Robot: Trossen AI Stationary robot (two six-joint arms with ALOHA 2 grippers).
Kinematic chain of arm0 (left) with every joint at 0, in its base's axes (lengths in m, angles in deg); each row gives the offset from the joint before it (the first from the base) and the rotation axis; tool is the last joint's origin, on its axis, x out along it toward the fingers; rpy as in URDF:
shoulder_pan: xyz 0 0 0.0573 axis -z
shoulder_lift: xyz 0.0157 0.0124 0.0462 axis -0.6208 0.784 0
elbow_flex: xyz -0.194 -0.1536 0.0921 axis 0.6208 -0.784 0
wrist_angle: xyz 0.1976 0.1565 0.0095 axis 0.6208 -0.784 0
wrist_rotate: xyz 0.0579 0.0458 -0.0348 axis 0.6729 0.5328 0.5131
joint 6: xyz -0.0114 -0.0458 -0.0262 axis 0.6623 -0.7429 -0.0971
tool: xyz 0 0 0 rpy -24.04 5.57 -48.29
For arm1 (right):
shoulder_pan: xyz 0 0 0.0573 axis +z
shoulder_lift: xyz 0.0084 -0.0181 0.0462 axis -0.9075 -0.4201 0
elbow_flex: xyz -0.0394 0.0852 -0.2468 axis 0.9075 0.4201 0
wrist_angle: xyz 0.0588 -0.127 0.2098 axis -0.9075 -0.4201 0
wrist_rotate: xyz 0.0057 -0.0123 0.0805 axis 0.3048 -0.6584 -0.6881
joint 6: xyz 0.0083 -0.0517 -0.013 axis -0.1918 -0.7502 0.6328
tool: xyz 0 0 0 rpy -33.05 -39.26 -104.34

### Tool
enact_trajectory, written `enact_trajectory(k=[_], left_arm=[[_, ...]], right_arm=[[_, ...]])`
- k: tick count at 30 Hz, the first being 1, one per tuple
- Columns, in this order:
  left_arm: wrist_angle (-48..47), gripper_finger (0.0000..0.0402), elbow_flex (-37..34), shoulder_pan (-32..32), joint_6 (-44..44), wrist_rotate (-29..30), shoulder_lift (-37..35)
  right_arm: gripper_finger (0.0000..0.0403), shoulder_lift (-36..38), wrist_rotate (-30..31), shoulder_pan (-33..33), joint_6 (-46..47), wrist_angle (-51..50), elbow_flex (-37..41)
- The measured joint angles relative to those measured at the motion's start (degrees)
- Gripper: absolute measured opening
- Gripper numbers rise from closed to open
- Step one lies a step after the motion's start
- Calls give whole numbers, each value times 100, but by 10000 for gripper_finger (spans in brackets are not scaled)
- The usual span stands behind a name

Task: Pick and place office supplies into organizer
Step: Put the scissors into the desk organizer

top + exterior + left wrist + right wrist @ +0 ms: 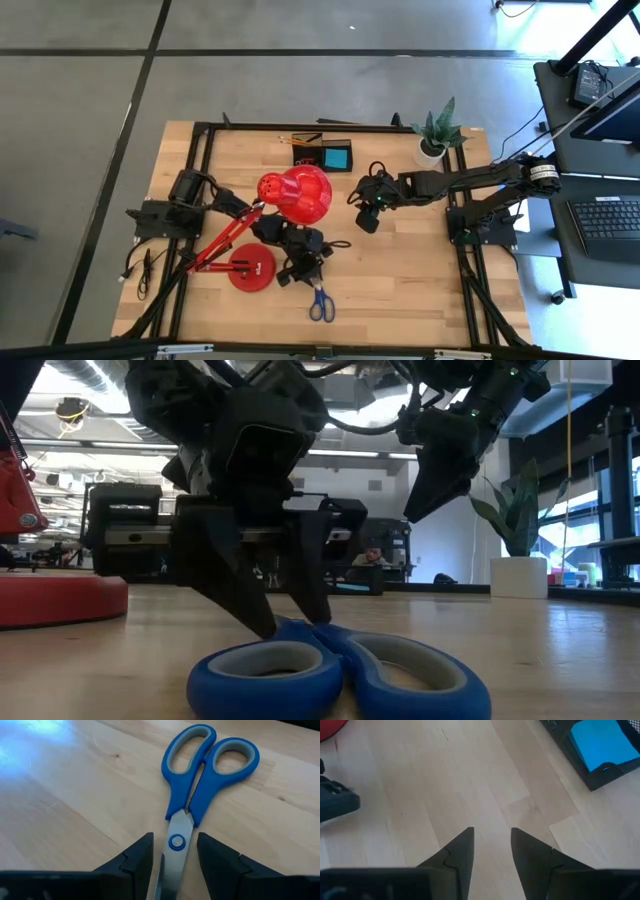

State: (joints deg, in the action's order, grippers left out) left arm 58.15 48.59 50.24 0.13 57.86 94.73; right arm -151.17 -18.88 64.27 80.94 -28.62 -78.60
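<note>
Blue-handled scissors (200, 780) lie flat on the wooden table near its front edge (321, 303), blades shut. My left gripper (175, 840) is open and slants down over them. One finger stands on each side of the blades at the pivot screw, with a narrow gap on both sides. In the low view its fingertips (262, 615) reach the table just behind the handle loops (330, 670). The black organizer (323, 155) stands at the table's far edge with a blue block (600, 742) in it. My right gripper (492, 831) hangs open above bare wood near the table's middle (366, 215).
A red desk lamp's head (297, 192) hangs over the table's middle, and its round base (251, 271) sits just left of my left gripper. A potted plant (432, 135) stands at the far right. Pencils (300, 138) lie in the organizer's left side, sticking out past it.
</note>
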Motion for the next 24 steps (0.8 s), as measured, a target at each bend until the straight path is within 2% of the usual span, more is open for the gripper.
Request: enact_trajectory(k=[7, 24], left_arm=[[-438, 127, 15, -105, -325, -75, -15], [-455, 72, -2, -168, -203, -26, -11]], right_arm=[[132, 0, -1, 0, -4, -1, -1], [132, 0, -3, 0, -28, -3, 0]])
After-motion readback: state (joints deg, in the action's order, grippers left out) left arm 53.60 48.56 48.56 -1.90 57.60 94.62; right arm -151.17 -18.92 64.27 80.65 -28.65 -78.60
